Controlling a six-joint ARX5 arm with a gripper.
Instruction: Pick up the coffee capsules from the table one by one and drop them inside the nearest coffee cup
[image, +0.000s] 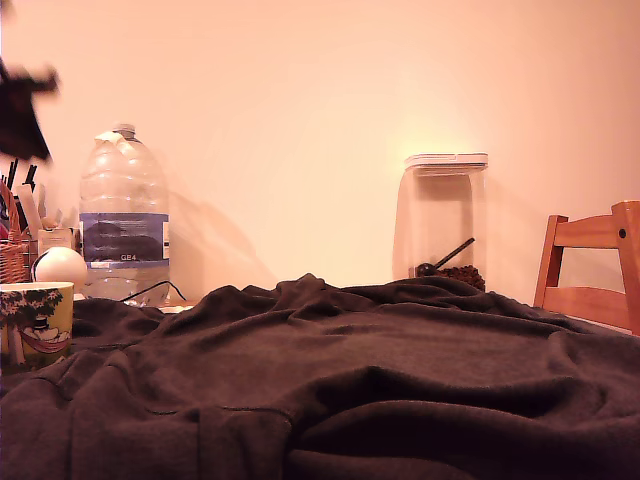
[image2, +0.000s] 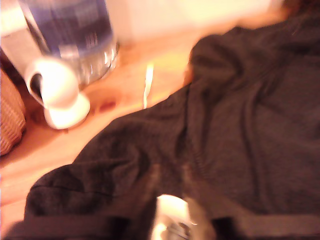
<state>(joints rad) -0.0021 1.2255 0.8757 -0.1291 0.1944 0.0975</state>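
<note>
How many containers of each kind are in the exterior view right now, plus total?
Coffee cup: 1
Large plastic water bottle: 1
Clear lidded canister: 1
Wicker basket: 1
Total: 4
No coffee capsules are visible in either view.

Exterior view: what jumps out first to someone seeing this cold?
The wrinkled dark brown fabric over the table fills the whole foreground. Behind it, a big water bottle stands toward the exterior view's left and a clear lidded canister toward its right, both against the wall. The coffee cup with its tree print sits at the left edge, below a blurred dark shape in the top corner; no capsules are visible.
</note>
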